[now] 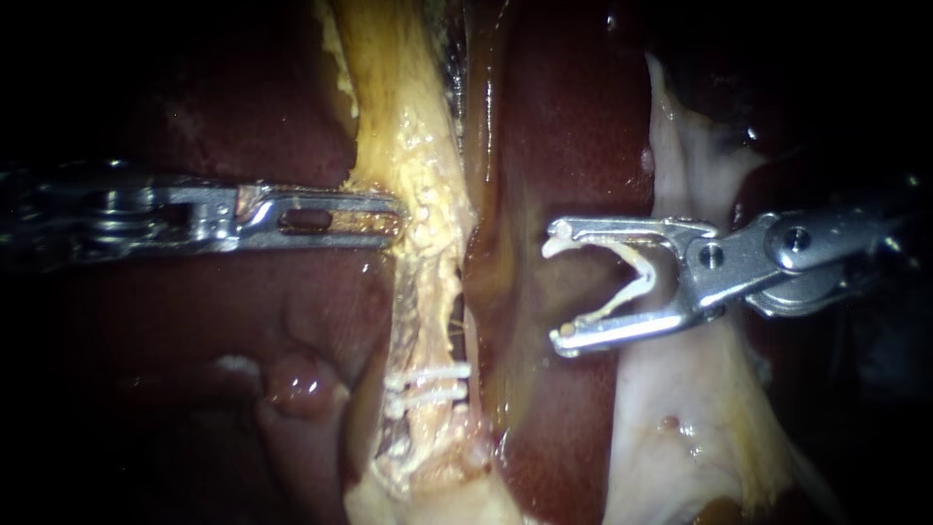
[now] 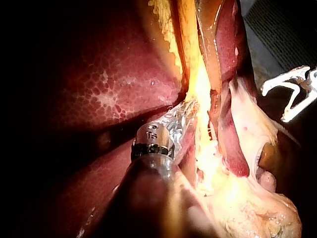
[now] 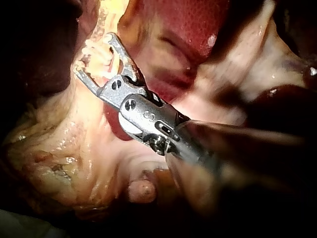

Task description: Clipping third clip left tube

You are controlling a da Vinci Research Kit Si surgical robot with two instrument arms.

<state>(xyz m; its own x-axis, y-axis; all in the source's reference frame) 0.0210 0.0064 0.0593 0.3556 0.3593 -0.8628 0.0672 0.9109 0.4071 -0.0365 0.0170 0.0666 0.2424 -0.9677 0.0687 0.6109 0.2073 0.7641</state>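
Clip, white, V-shaped, spread open, sits loaded between the jaws of the right instrument, right of frame centre in the endoscope view. Both jaws touch it, one arm each, so they are gripping the clip while standing wide apart. Its open mouth faces frame left, toward the tubes, and it is not on any tube. Dark red liver is behind it.

Left tube is the yellowish strand running top to bottom just left of centre. Two placed clips, white, cross it side by side at lower centre. A second, amber tube runs just beside it on the right, between it and the loaded clip.

Left instrument comes in from mid left, jaws clenched together on the edge of the yellow tissue above the two placed clips.

Pale tissue hangs at lower right, under the right instrument.

Left wrist view: left instrument tip is buried in the bright yellow tissue, and the loaded clip shows well apart from it, off to the side.

Right wrist view: right instrument with jaws spread, yellow tissue just ahead of them.
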